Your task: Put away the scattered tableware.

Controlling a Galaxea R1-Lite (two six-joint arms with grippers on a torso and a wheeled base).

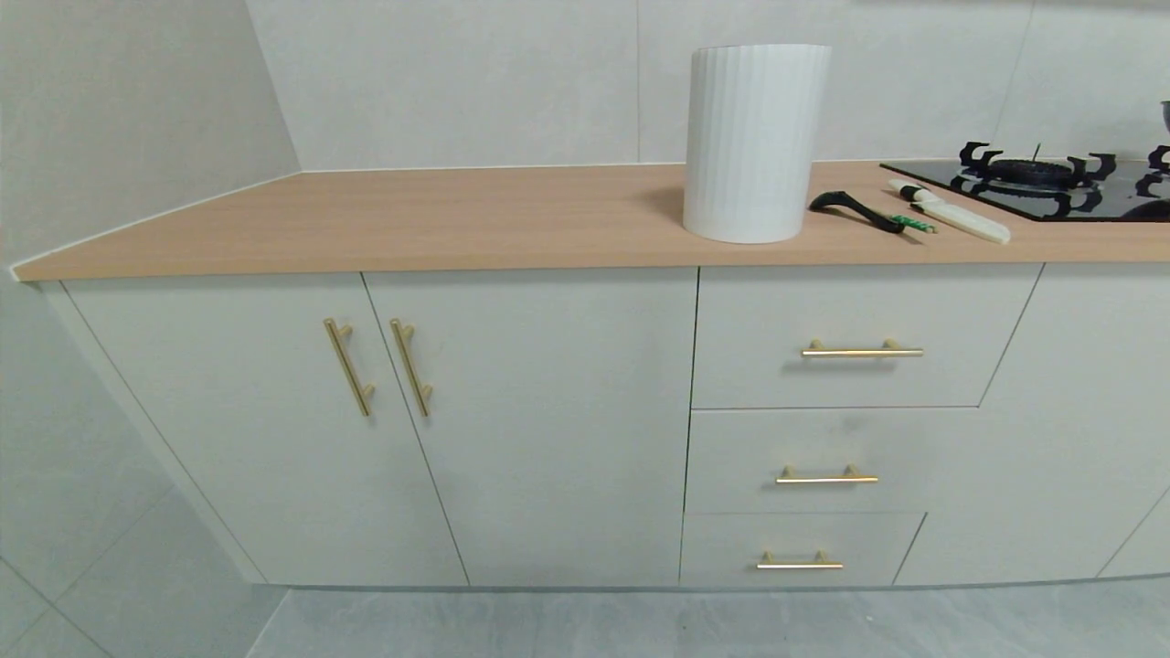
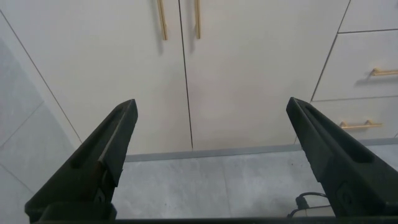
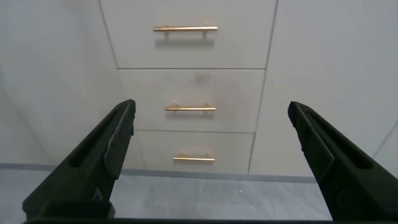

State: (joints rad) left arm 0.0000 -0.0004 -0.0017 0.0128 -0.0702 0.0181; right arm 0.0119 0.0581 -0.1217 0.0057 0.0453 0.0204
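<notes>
The left gripper (image 2: 211, 104) has two matte black fingers (image 2: 102, 155), each a long, flat-sided wedge that narrows to a blunt, squared tip. The right gripper (image 3: 211, 106) is built the same, its plain black tapered fingers (image 3: 99, 158) catching a faint grey sheen along their upper edges. A thin dark cable (image 2: 308, 200) loops near the root of one left finger.
</notes>
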